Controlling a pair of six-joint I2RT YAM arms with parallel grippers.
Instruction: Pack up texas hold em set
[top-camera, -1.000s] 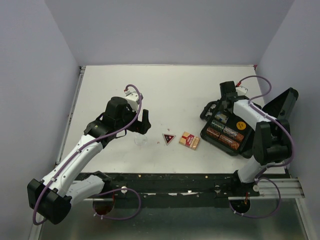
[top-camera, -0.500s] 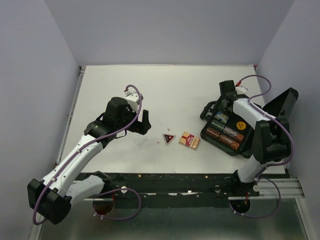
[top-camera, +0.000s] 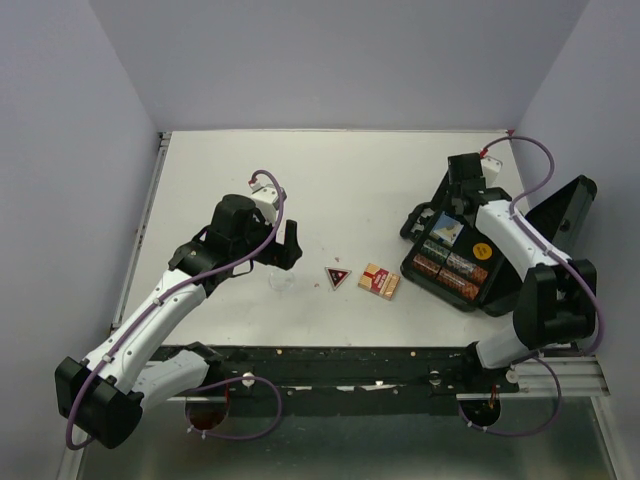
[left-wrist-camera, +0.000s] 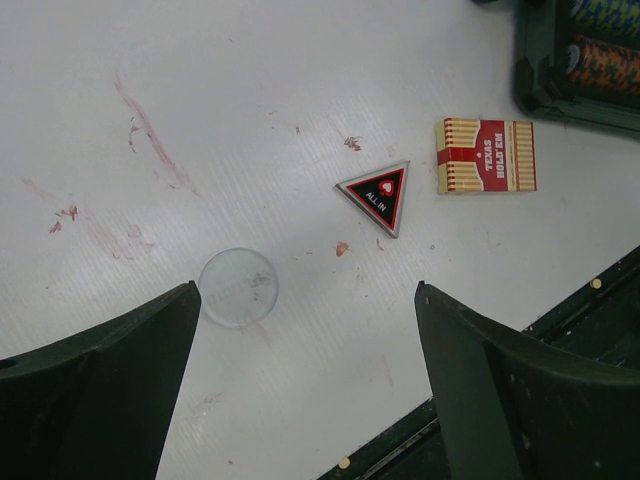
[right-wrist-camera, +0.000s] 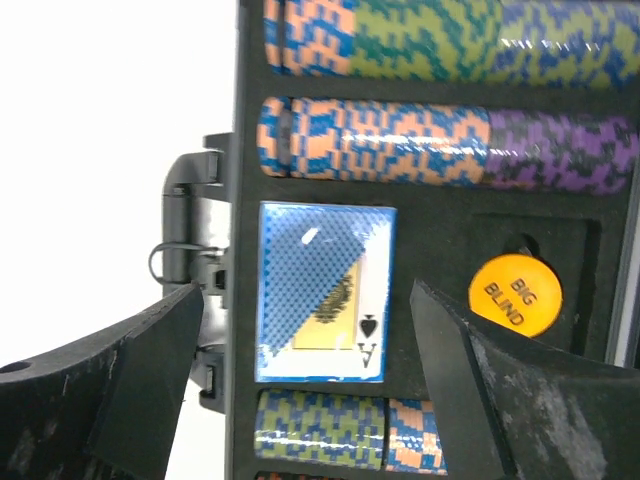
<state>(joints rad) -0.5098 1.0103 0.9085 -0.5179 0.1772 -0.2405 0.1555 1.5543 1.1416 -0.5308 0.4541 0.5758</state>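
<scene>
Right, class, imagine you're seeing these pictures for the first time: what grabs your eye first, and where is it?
The open black case on the right stands out, with bright patterned chip rows, a blue card box and an orange Big Blind marker seated in it. Then three loose pieces on the white table left of it: a red card box, a triangular All In marker and a clear disc.

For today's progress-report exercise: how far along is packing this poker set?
Done: blue card box and orange marker sit in the case. In hand: nothing; left gripper and right gripper are open. Remaining: red card box, triangular marker and clear marker on the table.
</scene>
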